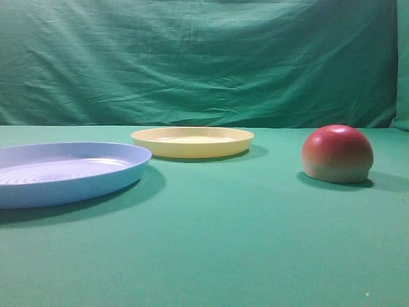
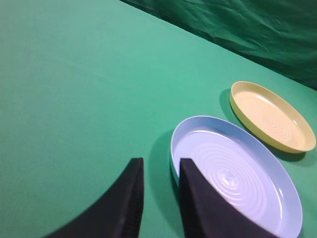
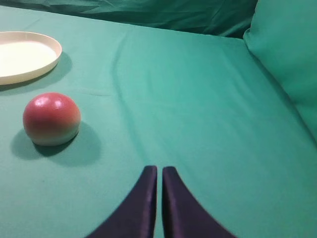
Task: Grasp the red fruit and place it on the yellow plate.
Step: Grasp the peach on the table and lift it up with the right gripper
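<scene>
The red fruit (image 1: 337,153) sits flat on the green cloth at the right; the right wrist view shows this red fruit (image 3: 51,119) ahead and left of my right gripper (image 3: 159,169), well apart from it. That gripper is shut and holds nothing. The yellow plate (image 1: 192,141) lies further back near the middle, bare inside, and the yellow plate (image 3: 29,53) also shows beyond the fruit. My left gripper (image 2: 159,162) is open and empty, hovering by the near rim of the blue plate, with the yellow plate (image 2: 271,115) beyond. Neither gripper appears in the exterior view.
A larger light-blue plate (image 1: 61,171) with a ringed centre lies at the left front, and this blue plate (image 2: 233,171) is partly covered by my left finger. Green cloth forms the backdrop (image 1: 204,57) and rises as a fold (image 3: 287,54) at the right.
</scene>
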Available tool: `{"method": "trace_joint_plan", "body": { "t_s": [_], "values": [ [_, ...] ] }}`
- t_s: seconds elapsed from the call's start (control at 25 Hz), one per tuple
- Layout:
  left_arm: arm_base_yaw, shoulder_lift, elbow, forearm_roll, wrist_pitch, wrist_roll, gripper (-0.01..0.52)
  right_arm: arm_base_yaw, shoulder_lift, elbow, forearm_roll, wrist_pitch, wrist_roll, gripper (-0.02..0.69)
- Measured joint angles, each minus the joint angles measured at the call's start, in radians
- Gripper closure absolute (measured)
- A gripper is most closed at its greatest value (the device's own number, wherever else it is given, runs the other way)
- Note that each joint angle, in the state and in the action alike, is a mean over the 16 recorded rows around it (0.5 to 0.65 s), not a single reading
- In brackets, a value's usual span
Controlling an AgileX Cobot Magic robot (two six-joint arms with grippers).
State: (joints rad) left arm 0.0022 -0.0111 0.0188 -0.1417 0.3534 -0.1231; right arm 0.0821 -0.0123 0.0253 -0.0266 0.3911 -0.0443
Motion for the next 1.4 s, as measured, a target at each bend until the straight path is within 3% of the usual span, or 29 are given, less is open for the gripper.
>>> {"method": "trace_joint_plan", "body": {
  "t_s": [0.84, 1.4],
  "values": [
    [0.000, 0.000, 0.000, 0.000, 0.000, 0.000, 0.357, 0.000, 0.000, 0.000, -0.019, -0.010, -0.009, 0.665],
    [0.000, 0.000, 0.000, 0.000, 0.000, 0.000, 0.357, 0.000, 0.007, -0.022, 0.067, -0.252, 0.014, 0.665]
  ]
}}
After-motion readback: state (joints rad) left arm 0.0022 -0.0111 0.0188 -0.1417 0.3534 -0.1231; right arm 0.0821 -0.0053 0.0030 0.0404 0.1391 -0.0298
